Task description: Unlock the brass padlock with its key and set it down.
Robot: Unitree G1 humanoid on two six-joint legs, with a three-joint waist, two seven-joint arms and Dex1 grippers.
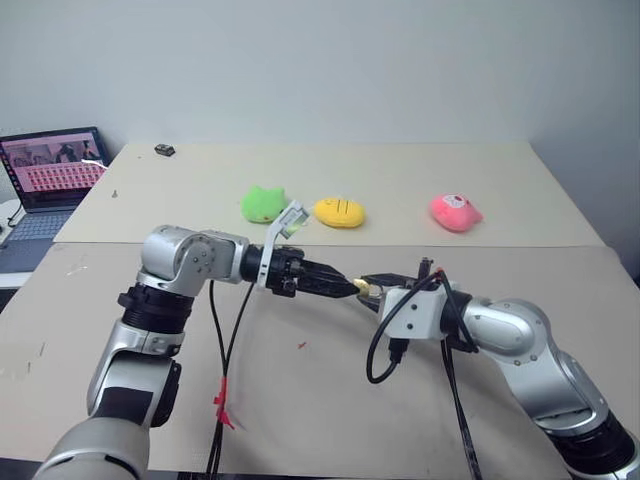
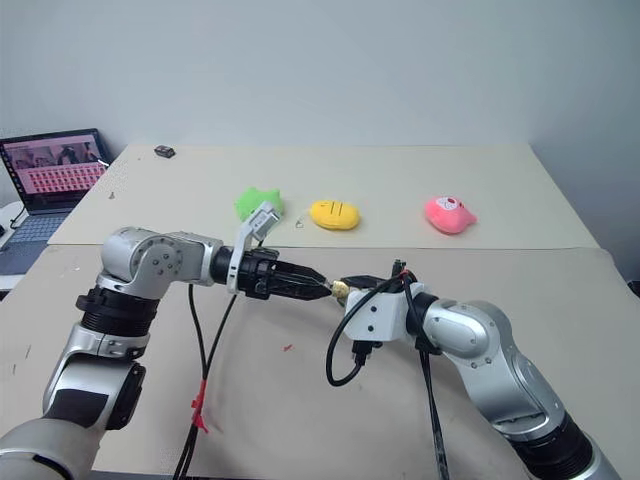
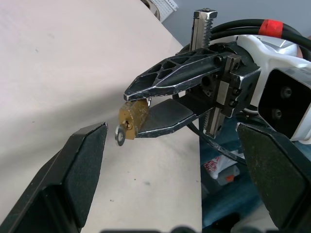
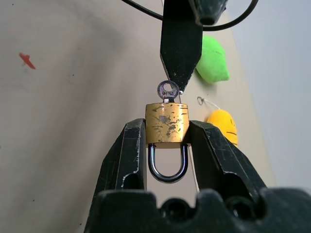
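Right claw (image 4: 166, 141) pinching brass padlock (image 4: 167, 123) aloft

One brass padlock (image 4: 167, 122), one key (image 4: 168, 91), three plush toys (image 1: 264, 204), one laptop (image 1: 52, 172).

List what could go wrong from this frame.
1. The left tool is open around the key, which sticks out of the padlock; closing off-centre could miss its small head.
2. The right tool pinches only the padlock's sides, above the table; a twist on the key could turn it in the grip or drop it.
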